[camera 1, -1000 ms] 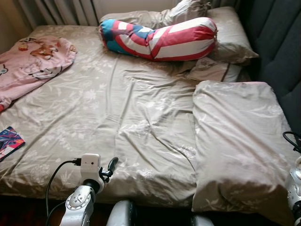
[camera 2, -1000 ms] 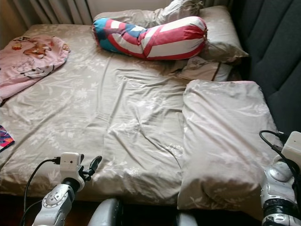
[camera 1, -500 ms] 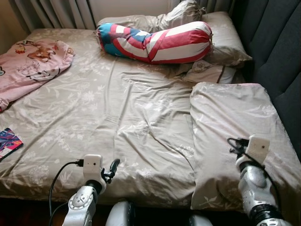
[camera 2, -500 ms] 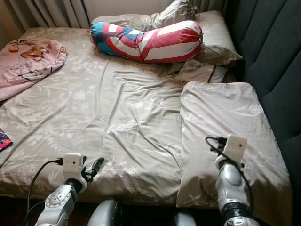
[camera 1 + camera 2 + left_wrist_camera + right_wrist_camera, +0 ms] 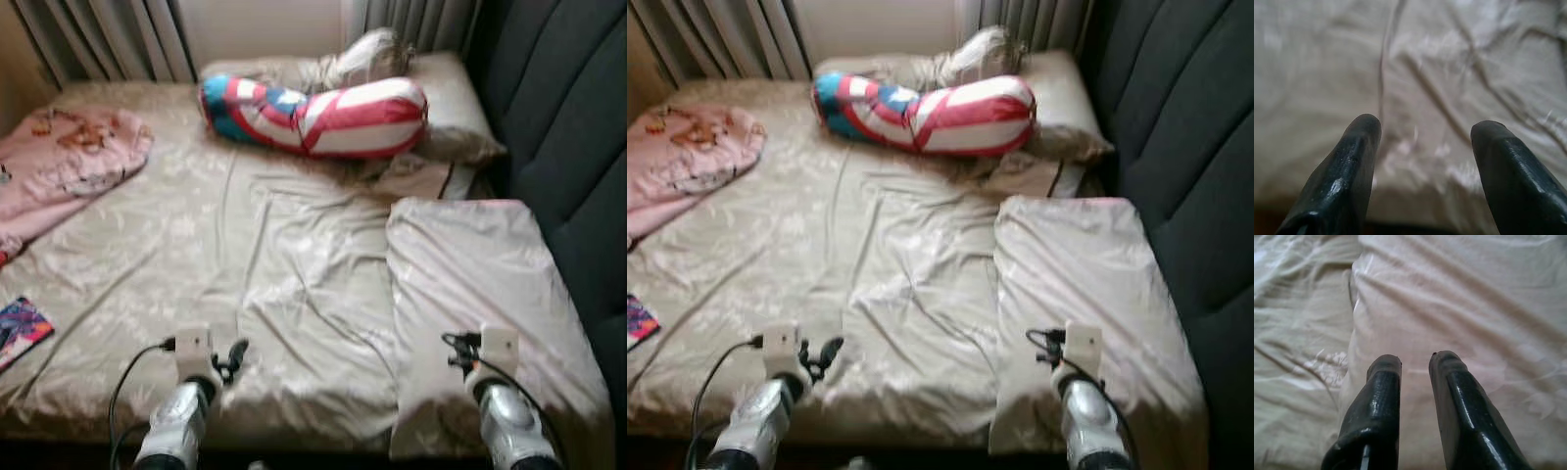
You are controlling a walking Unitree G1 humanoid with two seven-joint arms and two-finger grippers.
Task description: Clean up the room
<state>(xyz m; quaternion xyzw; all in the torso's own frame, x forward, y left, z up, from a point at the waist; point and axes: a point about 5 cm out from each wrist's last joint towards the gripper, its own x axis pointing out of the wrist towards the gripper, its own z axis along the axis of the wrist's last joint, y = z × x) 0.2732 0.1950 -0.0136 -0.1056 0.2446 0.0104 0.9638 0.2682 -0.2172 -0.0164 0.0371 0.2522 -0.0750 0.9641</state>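
- The left tool (image 5: 1422, 147) hovers over the near edge of the bed (image 5: 196, 245), its two black fingers (image 5: 1352, 161) spread wide with wrinkled beige sheet between them.
- The right tool (image 5: 1415, 364) hangs just above the near end of a flat beige pillow (image 5: 470, 274); its fingers are narrowly parted, a slim gap between the tips, pinching nothing.
- Both silver arms rise from the bottom of the head views, the left arm (image 5: 176, 431) near the bed's front edge, the right arm (image 5: 505, 431) over the pillow.
- A colourful book (image 5: 20, 331) lies flat at the robot's left, near the bed's edge.
- The beige pillow lies lengthwise along the right side of the bed, beside a dark padded headboard (image 5: 568, 127).
- A pink printed blanket (image 5: 69, 162) is bunched at the far left of the bed.
- A red, white and blue bolster (image 5: 313, 116) lies across the far end, resting against more beige pillows (image 5: 441, 98).
- Grey curtains (image 5: 98, 39) hang behind the bed.
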